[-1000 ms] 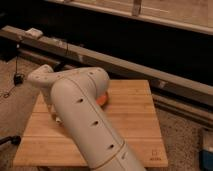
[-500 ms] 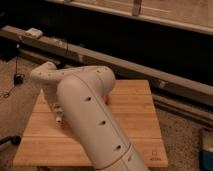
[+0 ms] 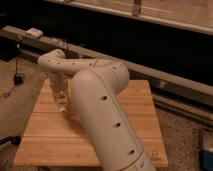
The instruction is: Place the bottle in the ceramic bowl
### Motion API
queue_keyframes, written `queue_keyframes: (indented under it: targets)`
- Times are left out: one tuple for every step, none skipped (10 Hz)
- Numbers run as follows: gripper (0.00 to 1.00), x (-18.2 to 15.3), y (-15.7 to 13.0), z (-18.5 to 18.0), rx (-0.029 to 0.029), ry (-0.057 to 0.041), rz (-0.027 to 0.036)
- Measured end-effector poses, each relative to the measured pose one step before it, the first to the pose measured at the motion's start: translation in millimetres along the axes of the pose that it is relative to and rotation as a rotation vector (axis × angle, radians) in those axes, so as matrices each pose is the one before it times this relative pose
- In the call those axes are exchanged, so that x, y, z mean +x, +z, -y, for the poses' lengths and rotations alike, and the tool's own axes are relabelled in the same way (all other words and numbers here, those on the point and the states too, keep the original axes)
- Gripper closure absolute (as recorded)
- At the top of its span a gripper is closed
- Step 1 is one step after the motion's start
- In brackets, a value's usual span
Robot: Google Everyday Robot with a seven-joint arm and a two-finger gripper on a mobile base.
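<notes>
My gripper [image 3: 61, 101] hangs down at the end of the white arm [image 3: 100, 107], over the left part of the wooden table [image 3: 142, 112]. A small pale shape shows at its tip, clear of the tabletop; I cannot tell whether this is the bottle. The ceramic bowl is hidden behind the thick arm link that crosses the middle of the table. No bottle shows on the bare parts of the table.
A dark rail [image 3: 165, 82] runs behind the table, with a small white box [image 3: 34, 33] on its left end. A cable and plug [image 3: 17, 77] lie on the floor at left. A blue object [image 3: 207, 150] stands at the lower right.
The thick arm link has swung right and nearer, and now covers the orange bowl that peeked out one second ago. The gripper has risen over the table's left part.
</notes>
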Motion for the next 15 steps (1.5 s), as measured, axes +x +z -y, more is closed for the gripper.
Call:
queue_keyframes:
  targets:
    - [1.0, -6.46, -5.22, 17.49, 0.00605, 0.02223, 0.00783]
    - [1.0, -5.19, -1.4, 14.81, 0.01007, 0.02224, 0.00396]
    - [1.0, -3.41, 0.92, 14.89, 0.01384, 0.02077, 0.00002]
    - [1.0, -0.99, 1.05, 11.42, 0.01025, 0.02196, -0.00147]
    - [1.0, -0.39, 2.17, 12.66, 0.01167, 0.0298, -0.00201]
    - [1.0, 1.59, 1.58, 8.11, 0.006, 0.01605, -0.00307]
    - [1.0, 1.79, 1.17, 20.16, 0.01152, 0.03297, -0.00053]
    - [1.0, 1.05, 1.16, 14.11, 0.0109, 0.02414, -0.00034]
    - [0.98, -0.96, 0.74, 18.38, 0.01425, 0.03549, 0.00297]
    - [0.93, -0.67, 0.1, 6.69, 0.0061, 0.01764, 0.00186]
    - [0.83, 0.83, 1.04, 7.01, 0.00367, 0.0186, -0.00155]
    - [0.72, -0.26, 0.47, 15.82, 0.00751, 0.02519, 0.0027]
    - [0.61, 0.64, 0.41, 8.13, 0.00298, 0.01297, -0.00085]
    - [0.52, 0.72, -1.36, -0.55, -0.00874, 0.00289, 0.00432]
    - [0.4, 1.6, -1.38, 1.2, -0.00856, 0.00125, 0.00206]
